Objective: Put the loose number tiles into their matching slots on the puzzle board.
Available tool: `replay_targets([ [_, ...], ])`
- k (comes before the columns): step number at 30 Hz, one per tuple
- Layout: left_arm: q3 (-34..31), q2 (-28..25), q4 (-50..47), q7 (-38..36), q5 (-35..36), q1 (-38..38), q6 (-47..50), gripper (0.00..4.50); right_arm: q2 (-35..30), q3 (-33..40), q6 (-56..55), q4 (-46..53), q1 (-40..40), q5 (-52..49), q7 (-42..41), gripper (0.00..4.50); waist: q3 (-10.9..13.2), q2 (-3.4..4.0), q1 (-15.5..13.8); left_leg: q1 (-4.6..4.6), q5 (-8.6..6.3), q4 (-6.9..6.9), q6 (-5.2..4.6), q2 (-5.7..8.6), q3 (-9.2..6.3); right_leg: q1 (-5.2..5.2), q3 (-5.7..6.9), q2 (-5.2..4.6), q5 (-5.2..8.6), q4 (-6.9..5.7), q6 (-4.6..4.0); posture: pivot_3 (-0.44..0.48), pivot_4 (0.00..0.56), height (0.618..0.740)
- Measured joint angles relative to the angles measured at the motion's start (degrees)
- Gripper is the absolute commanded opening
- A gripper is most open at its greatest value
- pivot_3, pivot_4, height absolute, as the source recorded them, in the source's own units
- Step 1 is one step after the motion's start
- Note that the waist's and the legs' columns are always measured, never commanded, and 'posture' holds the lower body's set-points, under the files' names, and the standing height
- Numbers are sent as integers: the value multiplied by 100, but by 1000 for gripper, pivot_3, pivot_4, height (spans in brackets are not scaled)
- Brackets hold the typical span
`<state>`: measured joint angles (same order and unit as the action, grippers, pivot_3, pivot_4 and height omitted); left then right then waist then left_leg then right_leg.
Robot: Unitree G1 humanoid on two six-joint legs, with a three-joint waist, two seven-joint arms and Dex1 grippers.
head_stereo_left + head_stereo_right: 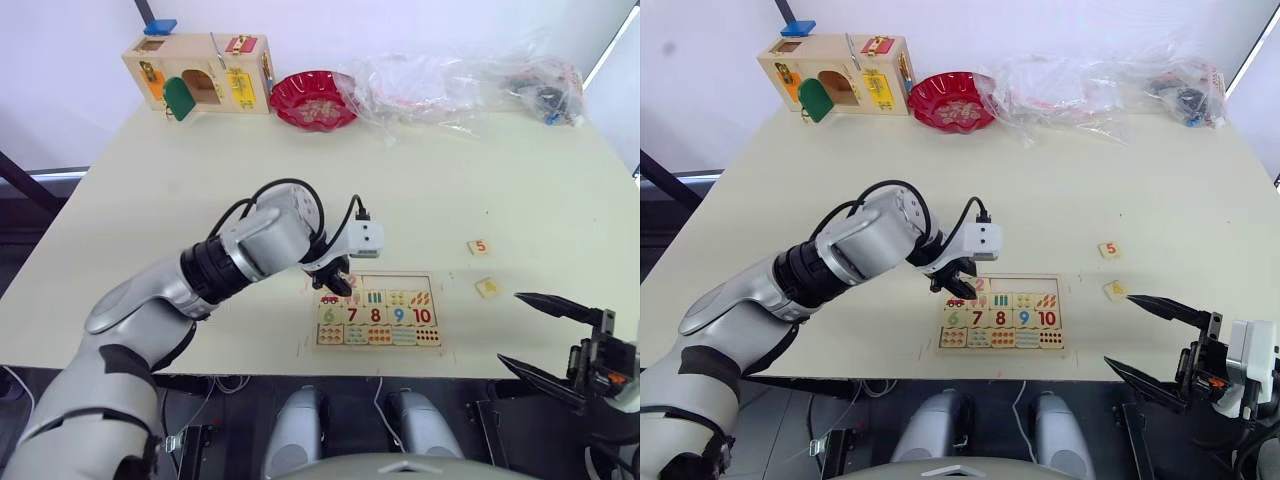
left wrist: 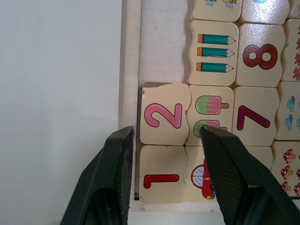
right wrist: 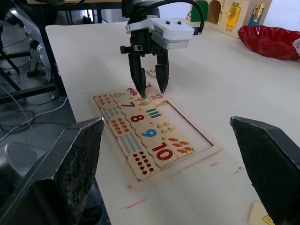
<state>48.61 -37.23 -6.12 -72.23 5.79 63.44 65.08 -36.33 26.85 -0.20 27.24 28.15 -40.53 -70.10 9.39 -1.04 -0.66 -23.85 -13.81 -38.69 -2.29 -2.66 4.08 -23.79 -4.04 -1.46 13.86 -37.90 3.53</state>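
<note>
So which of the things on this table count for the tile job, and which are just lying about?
Part of the job:
- puzzle board
- its recessed top row, mostly unfilled
- 2 tile under the open left gripper
- loose 5 tile
- second loose tile
- open right gripper

Just lying about:
- wooden latch box
- red bowl
- clear plastic bags

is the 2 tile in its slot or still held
In its slot: the 2 tile lies flat in the puzzle board, with the left gripper open above it.
</note>
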Motion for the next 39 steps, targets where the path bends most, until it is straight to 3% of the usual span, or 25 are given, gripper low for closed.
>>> replay_targets([
  [3, -386, -330, 74, -370, 260, 218, -194, 2351, -6, -16, 2, 0, -49, -1, 6, 4500, 1, 0, 26, 2, 0, 1, 0, -1, 0, -1, 0, 1, 1, -1, -1, 0, 150, 740],
  [6, -881, -640, 366, -598, 288, 182, -1176, 2351, -9, -50, 3, -8, -103, -1, 10, 4500, -2, 5, 26, 3, 0, 1, 0, -1, -1, 1, 1, 1, 0, 0, -2, 0, 150, 740],
  [9, -1467, -484, 878, -631, 397, -362, -2347, 2351, -13, -125, 4, -25, -183, -1, 14, 4500, -3, 5, 2, 2, 0, -6, 0, 0, 1, 6, 2, -2, -1, -1, -2, 0, 150, 740],
  [12, -1572, -405, 1200, -795, 455, -578, -2711, 2351, -15, -127, 4, -68, -220, -1, 16, 4500, -1, 2, -8, -5, 0, -15, 0, 3, 7, 8, 6, 0, -1, -1, -2, 0, 150, 740],
  [15, -1756, -269, 1367, -835, 465, -801, -3159, 1547, -16, -134, 4, -104, -251, 0, 24, 4500, -1, 2, -18, -9, 0, -19, 0, 3, 7, 10, 11, 0, -2, -1, -3, 0, 150, 740],
  [18, -1889, -99, 1378, -836, 471, -969, -3433, 92, -16, -153, 4, -106, -293, 0, 33, 4500, -1, 2, -8, -9, 0, -20, 0, 3, 5, 11, 12, 0, -2, -2, -3, 0, 150, 740],
  [39, -2203, 100, 1786, -786, 237, -1791, -4138, 38, -15, -188, 17, -95, -206, -2, 87, 4500, -1, 2, -4, -8, 0, -22, 0, 3, 3, 12, 12, 1, -2, -5, -3, 0, 150, 740],
])
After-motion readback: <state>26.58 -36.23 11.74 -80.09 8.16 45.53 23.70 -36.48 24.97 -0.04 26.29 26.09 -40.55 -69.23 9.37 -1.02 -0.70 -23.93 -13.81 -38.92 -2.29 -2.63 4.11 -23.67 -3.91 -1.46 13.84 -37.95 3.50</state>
